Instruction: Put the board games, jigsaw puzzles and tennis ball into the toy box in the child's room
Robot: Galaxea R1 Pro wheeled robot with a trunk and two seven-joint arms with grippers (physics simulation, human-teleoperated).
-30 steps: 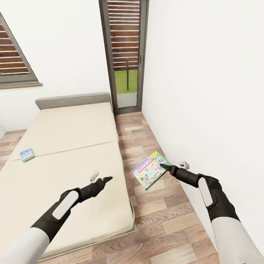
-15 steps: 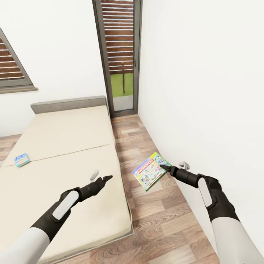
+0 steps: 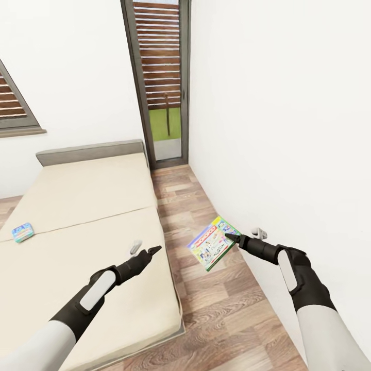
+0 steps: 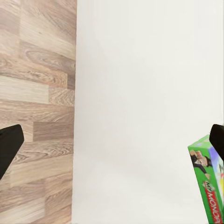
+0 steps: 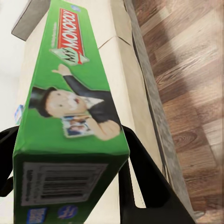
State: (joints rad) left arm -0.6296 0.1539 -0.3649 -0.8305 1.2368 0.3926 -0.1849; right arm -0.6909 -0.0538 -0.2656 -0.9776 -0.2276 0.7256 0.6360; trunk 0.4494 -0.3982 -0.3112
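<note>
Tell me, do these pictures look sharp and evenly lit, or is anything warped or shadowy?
Head view: evenly bright, lines at the edges lean as with a wide lens; the Monopoly box in the right gripper is crisp. Right wrist view: the box looms large and stretched, and a dark band of shadow runs along the bed's edge. Left wrist view: the white wall is flat, featureless.

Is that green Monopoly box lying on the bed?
No: in the head view the Monopoly box is held up over the wood floor by the right tool, beside the bed.
</note>
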